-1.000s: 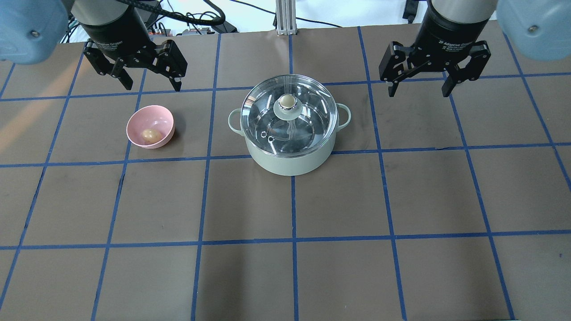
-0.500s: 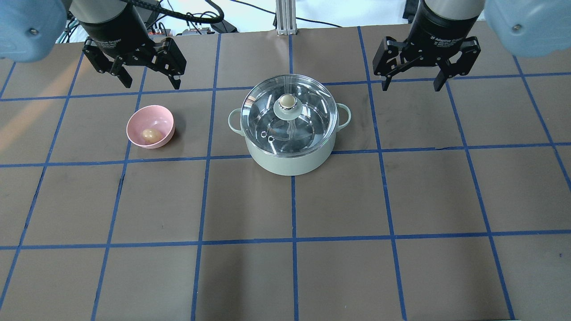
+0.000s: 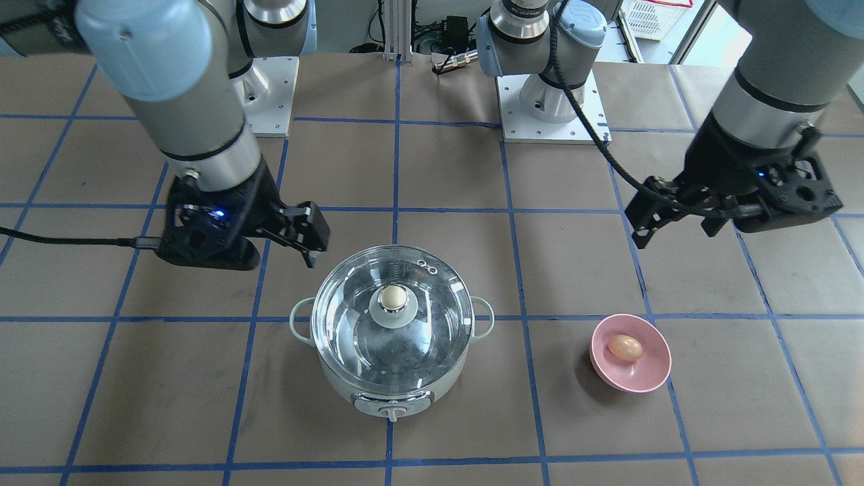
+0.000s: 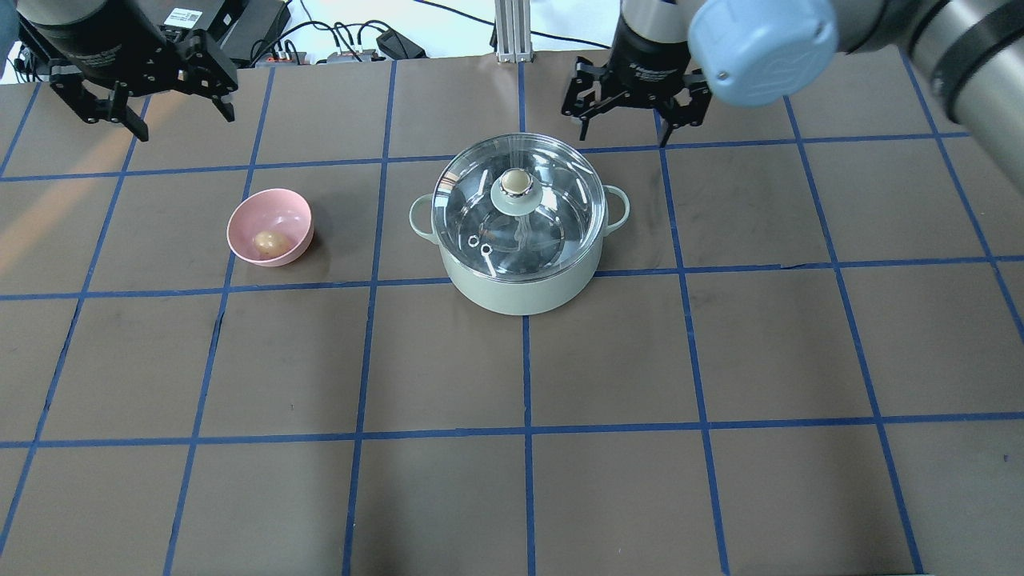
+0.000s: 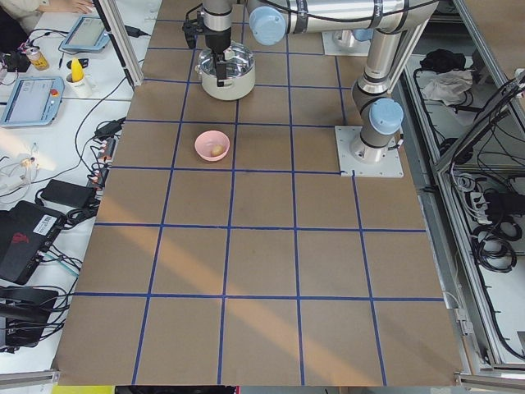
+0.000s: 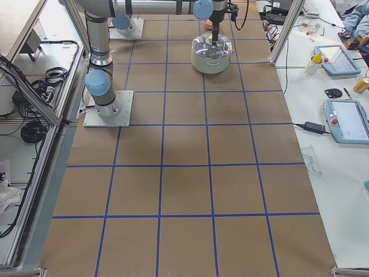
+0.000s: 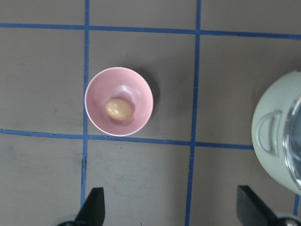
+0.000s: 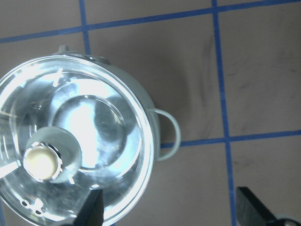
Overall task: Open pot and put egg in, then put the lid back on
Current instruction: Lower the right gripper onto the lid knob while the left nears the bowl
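Note:
The mint-green pot (image 4: 520, 284) stands mid-table with the clear glass lid (image 4: 560, 216) on it, its beige knob (image 4: 516, 184) upright. The egg (image 4: 270, 242) lies in a pink bowl (image 4: 268, 206) to the pot's left. My right gripper (image 4: 622, 132) is open and empty, hovering just behind the pot's right-rear rim; its wrist view shows the lid (image 8: 103, 117) and knob (image 8: 41, 161) to the lower left. My left gripper (image 4: 186, 120) is open and empty, behind and left of the bowl; its wrist view shows the egg (image 7: 118, 108).
The table is brown paper with a blue tape grid (image 4: 524, 360). Both arm bases (image 3: 547, 101) stand at the robot's edge. Cables (image 4: 344, 40) lie beyond the far edge. An operator desk with tablets (image 6: 346, 118) stands there too.
My right gripper has moved left, from well right of the pot to just behind its right rim. My left gripper has moved left and back, away from the bowl. Both stay open.

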